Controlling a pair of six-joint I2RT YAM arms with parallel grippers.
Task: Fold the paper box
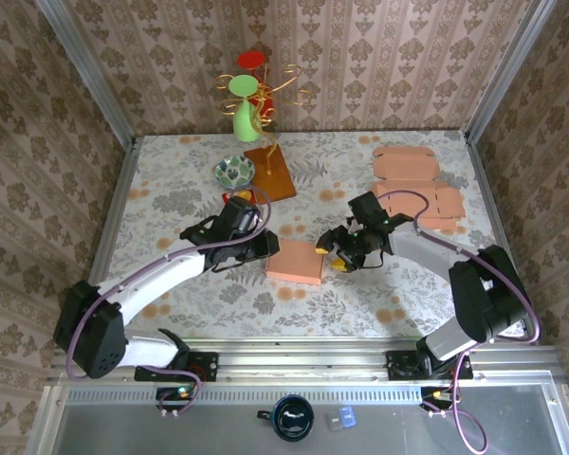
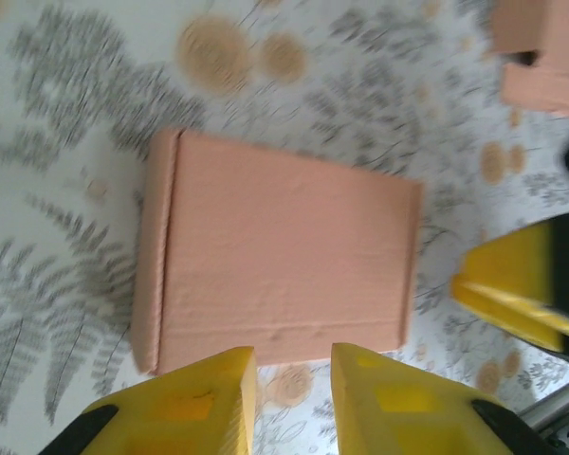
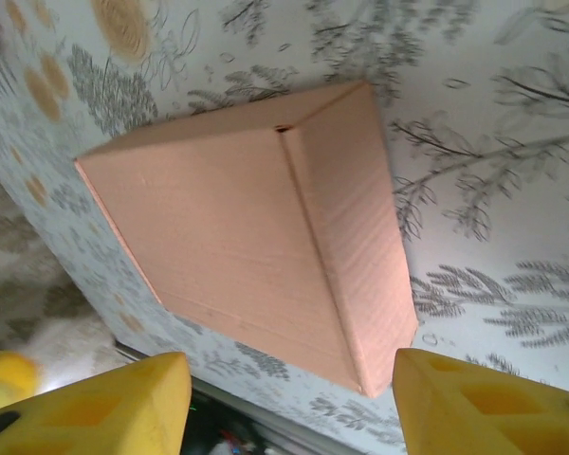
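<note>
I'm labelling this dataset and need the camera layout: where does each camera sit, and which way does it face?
Top external: above and behind the arm bases, looking down on the table; both arms show, left hand and right hand flanking the paper box.
Left wrist: on the left arm, looking down at the box past its own yellow fingers.
Right wrist: on the right arm, facing the box from its other side, own fingers at the bottom edge.
Shared: every view holds the box.

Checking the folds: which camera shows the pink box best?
The right wrist view: the pink box appears large and sharp, top and side visible. The left wrist view shows mostly its top, blurrier; the top external view shows it small.
</note>
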